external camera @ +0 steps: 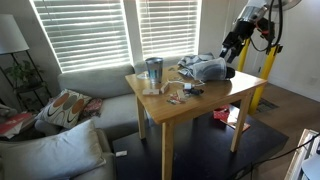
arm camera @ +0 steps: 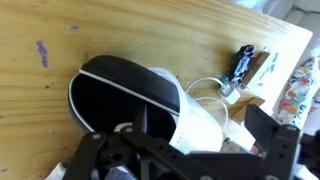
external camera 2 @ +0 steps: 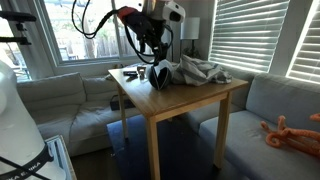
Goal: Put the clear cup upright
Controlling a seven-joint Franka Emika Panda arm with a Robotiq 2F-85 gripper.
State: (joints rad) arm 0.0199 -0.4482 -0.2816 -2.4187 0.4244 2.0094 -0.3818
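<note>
Translucent grey plastic with a dark end: that's the clear cup (arm camera: 125, 95), lying on its side on the wooden table (arm camera: 40, 25), dark end turned toward the wrist camera. In an exterior view it (external camera 2: 160, 75) sits just beside the crumpled grey cloth (external camera 2: 200, 70), right under the arm.

The claw (arm camera: 180, 145) hovers above the cup with its fingers spread wide and nothing between them. It is close, but there is no contact that I can see.

So the step in hand is the grasp, and here's how to make it count. Come straight down so the fingers straddle the cup's curved wall, and close gently, because this thin plastic looks like it will flex or squirt out under a hard squeeze. A round body on its side wants to roll, so both pads should land together. I can't tell whether that dark end is the base or the mouth, and that needs settling before the wrist turns.

Watch the white cable (arm camera: 205, 92) touching the cup's far side, and the small dark object (arm camera: 240, 65) beyond it. The tall tumbler (external camera: 153, 70) stands well apart, so it's no worry.
</note>
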